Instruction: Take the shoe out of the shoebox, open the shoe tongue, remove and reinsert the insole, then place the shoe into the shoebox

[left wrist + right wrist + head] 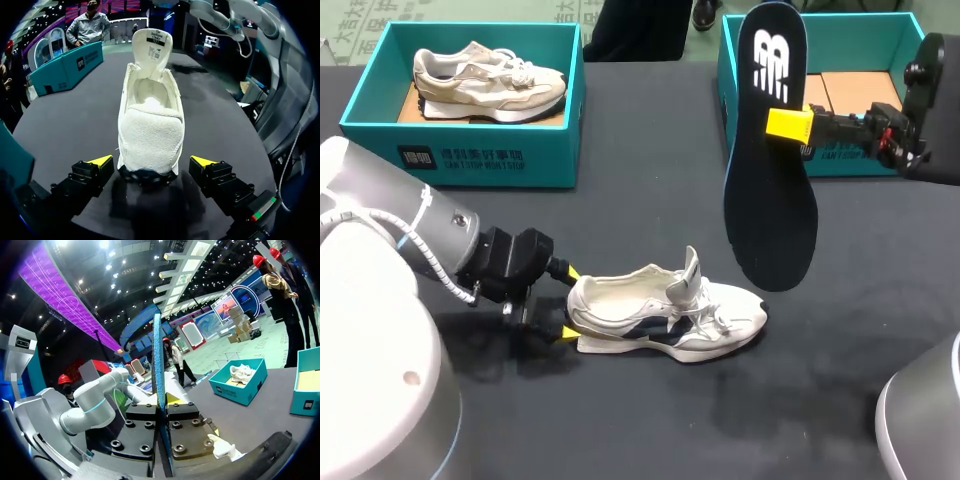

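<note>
shoe out, tongue up | my right gripper pinches the insole midair | left gripper gapes wide around the heel, gripping nothing | todo I reckon: reinsert, back in shoebox

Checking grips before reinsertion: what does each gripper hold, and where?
The right gripper is shut on the insole, clamping its edge near the logo end. The left gripper holds nothing; its open fingers flank the shoe at its heel.

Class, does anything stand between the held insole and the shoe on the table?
Nothing visible does. The insole hangs in the right gripper near the toe of the shoe, whose tongue is raised, out of the way.
</note>
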You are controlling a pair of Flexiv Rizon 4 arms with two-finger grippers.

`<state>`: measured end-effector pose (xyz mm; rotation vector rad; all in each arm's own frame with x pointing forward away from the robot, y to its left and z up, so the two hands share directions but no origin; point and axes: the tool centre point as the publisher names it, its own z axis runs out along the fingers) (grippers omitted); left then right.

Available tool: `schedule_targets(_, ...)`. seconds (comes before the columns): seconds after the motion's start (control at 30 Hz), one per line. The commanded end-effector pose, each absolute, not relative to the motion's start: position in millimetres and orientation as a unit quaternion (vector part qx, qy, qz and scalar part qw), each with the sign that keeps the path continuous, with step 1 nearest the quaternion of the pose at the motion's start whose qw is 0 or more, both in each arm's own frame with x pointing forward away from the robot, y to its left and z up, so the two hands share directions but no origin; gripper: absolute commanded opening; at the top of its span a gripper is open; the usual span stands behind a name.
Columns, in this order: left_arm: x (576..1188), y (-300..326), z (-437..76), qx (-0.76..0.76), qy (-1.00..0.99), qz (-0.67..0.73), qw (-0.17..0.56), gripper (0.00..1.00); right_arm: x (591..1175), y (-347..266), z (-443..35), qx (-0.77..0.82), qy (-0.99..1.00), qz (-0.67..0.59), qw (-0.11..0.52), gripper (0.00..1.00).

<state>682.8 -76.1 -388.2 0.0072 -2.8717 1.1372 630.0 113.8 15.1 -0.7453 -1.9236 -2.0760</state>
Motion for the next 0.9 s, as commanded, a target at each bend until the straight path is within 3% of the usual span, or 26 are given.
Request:
schedule_targets(0.03,683,-80,-385,-0.009,-0.941,0.338,0.032,1.00,618,113,14,-0.276,-0.653,-0.700,0.086,0.00)
schedule_targets(0.37,686,-84,-362,-0.007,-0.980,0.186,0.065,1.00,618,113,14,-0.276,-0.653,-0.700,0.086,0.00)
schedule_targets(0.9,681,-88,-360,0.009,-0.997,0.069,0.033,1.00,618,113,14,-0.276,-0.653,-0.700,0.086,0.00)
